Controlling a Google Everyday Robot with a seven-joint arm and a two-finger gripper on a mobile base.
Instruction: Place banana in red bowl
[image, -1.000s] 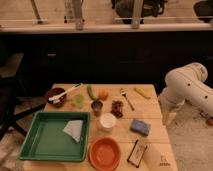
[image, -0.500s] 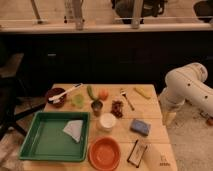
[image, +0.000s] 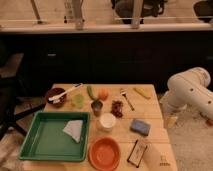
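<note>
The banana (image: 142, 92) is small and yellow and lies at the far right corner of the wooden table (image: 155, 135). At the table's near edge, right of a green tray, sits the red bowl (image: 104, 152), wide, orange-red and with nothing in it. My white arm (image: 192, 90) reaches in from the right, off the table. Its gripper (image: 171, 120) hangs just beyond the table's right edge, below and to the right of the banana and well apart from it. The gripper is open and holds nothing.
A green tray (image: 35, 142) holds a white cloth (image: 74, 130). Also on the table are a maroon bowl (image: 52, 99) with a white utensil, a green cup (image: 77, 101), a green vegetable (image: 91, 92), an orange fruit (image: 103, 94), a metal cup (image: 97, 107), a white cup (image: 107, 121), a fork (image: 126, 97), a blue sponge (image: 140, 126) and a dark packet (image: 138, 152).
</note>
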